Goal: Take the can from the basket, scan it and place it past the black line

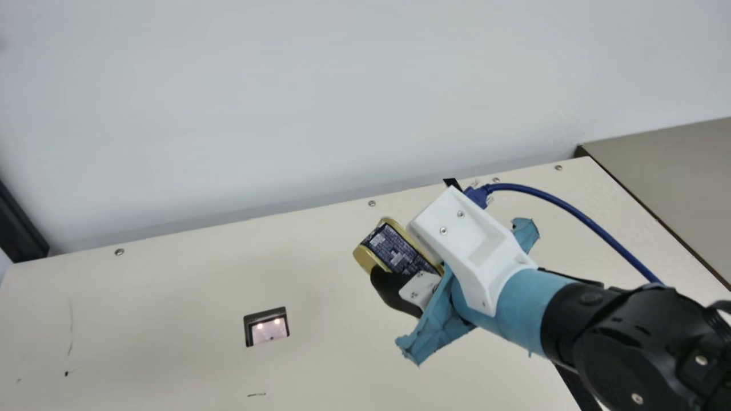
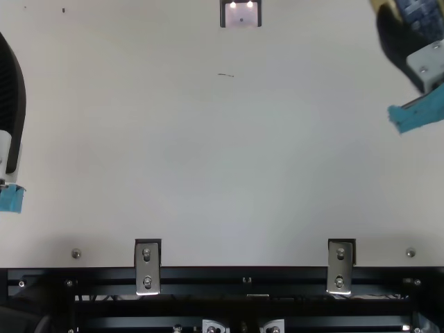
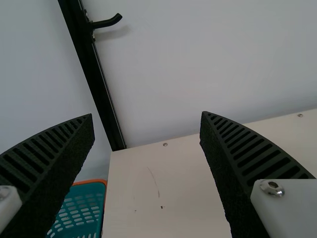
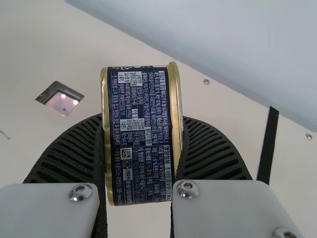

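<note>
My right gripper is shut on the can, holding it above the table right of the scanner. In the right wrist view the can, dark blue with gold rims, is pinched between the ribbed fingers of the right gripper, its printed side facing the camera. The black line lies on the table beyond it. At the top view's left edge is part of my left gripper; the left wrist view shows the left gripper open with nothing between its fingers. The teal basket has an orange rim.
The cream table ends at a white wall. A blue cable arcs from the right wrist camera. In the left wrist view a black post with a hook rises behind the table corner.
</note>
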